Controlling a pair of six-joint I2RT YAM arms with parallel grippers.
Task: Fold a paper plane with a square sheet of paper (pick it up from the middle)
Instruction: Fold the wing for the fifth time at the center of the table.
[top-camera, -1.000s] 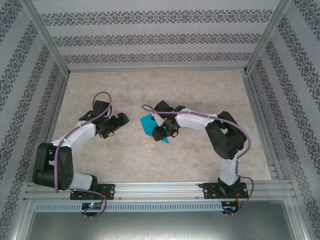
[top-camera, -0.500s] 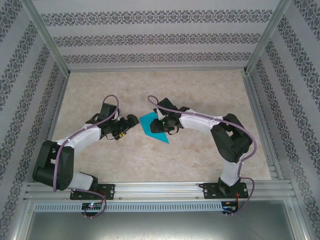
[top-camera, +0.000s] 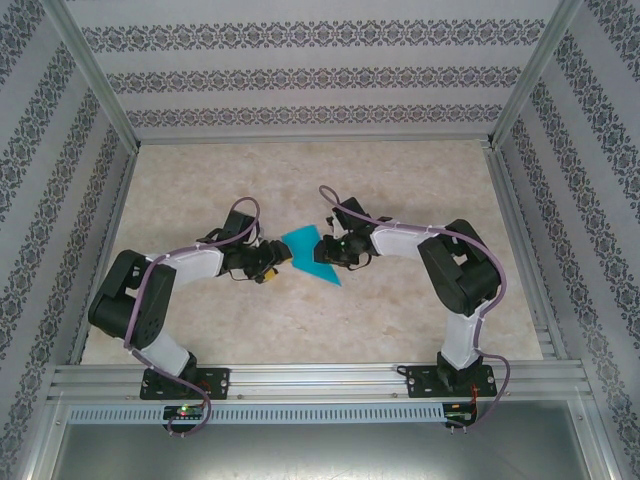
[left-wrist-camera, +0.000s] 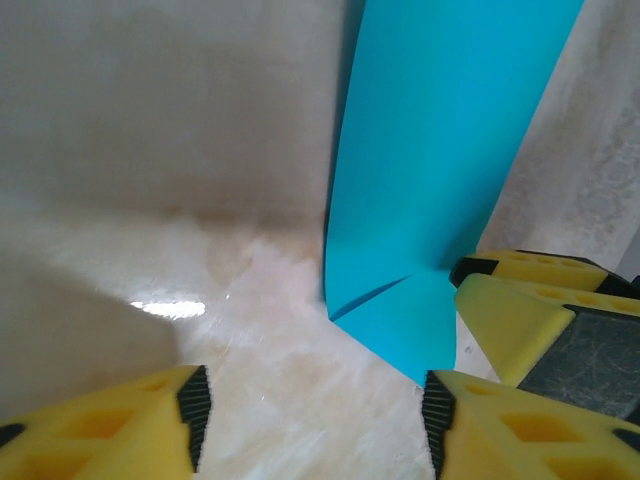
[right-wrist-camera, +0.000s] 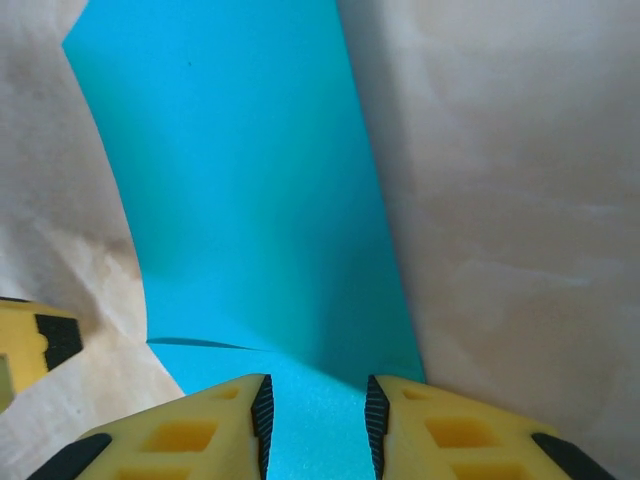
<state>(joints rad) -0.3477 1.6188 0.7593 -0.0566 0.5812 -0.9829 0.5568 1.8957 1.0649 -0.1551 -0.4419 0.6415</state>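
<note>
Square sheet of paper (top-camera: 303, 250), teal, sat mid-frame in top view between both grippers, partly lifted off table (top-camera: 400, 180). Right gripper (right-wrist-camera: 316, 425), at bottom centre of its wrist view, had yellow fingers still apart over sheet; sheet stretched toward top of frame. Left gripper (left-wrist-camera: 312, 425) stood open along bottom edge of its wrist view, sheet's lower corner just beside finger at lower right, not between fingers.

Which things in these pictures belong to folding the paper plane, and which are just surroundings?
Belongs to the job:
- square sheet of paper, teal-blue
- left end effector
- right end effector

Just surroundings:
- table
- patterned walls
- metal rail at the near edge
</note>
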